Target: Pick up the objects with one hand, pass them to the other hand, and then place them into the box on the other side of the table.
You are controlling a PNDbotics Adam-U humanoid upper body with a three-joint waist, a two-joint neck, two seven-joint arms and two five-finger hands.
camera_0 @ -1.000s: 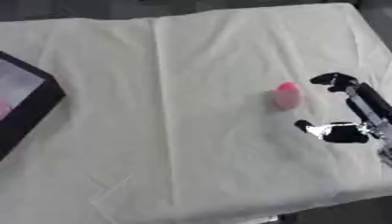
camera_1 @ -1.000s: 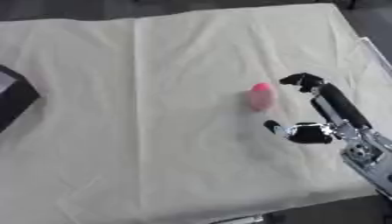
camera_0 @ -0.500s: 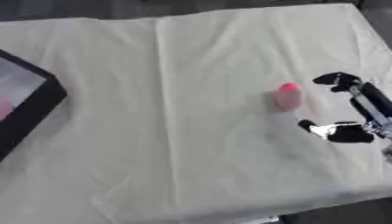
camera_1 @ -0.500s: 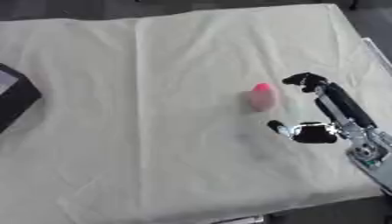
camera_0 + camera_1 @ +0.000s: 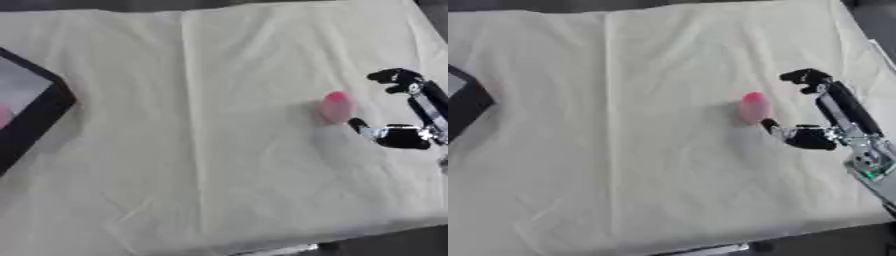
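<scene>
A small pink object (image 5: 753, 107), rounded at the top and blurred so that its kind cannot be made out, sits on the cream cloth (image 5: 219, 125) covering the table, right of the middle fold line. It looks a deeper pink toward the top and paler below.

The right hand (image 5: 820, 117) is just to the right of it, fingers spread wide with nothing between them: the curled upper fingers (image 5: 805, 77) reach out above the object's level, and the thumb tip (image 5: 770, 124) lies close beside the object's lower edge; whether it touches cannot be told.

The right eye view shows the hand together with its silver wrist and part of the forearm running to the lower right; the left eye view cuts the arm off at the picture's edge. The left eye view shows more of the black box (image 5: 35, 117) at the left edge, with a pale interior and a pink patch inside, while the right eye view catches only a dark corner of it. The left hand shows in neither view.
</scene>
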